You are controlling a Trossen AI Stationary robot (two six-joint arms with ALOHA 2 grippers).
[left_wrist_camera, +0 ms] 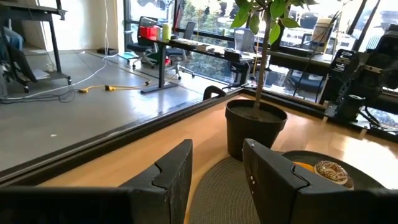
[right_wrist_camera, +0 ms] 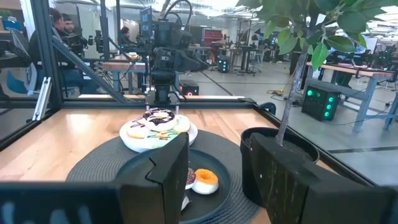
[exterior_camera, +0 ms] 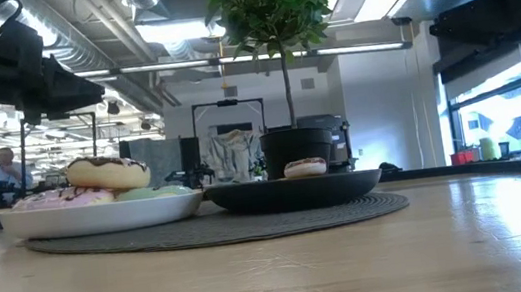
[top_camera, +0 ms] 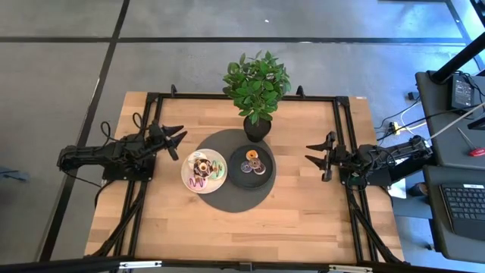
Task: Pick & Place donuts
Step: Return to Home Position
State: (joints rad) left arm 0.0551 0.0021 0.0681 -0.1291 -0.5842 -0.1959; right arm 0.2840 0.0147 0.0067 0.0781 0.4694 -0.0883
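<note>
Here, donuts [top_camera: 201,168]: probably light, stiff toy rings; pinch across one rim.
Left gripper [top_camera: 179,144]: nine o'clock of donuts, jaws parted, empty.
Right gripper [top_camera: 309,153]: three o'clock, parted, empty.

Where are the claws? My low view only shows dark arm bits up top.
Observer: The high view shows the left claw at the left side of the table and the right claw at its right, both apart from the white plate and black plate.
Operator: Holding anything?
Observer: No. Each wrist view shows its claw open and empty.
Operator: I see one donut on the black plate. More?
Observer: Yes: from above, an orange donut sits there with another beside it.
</note>
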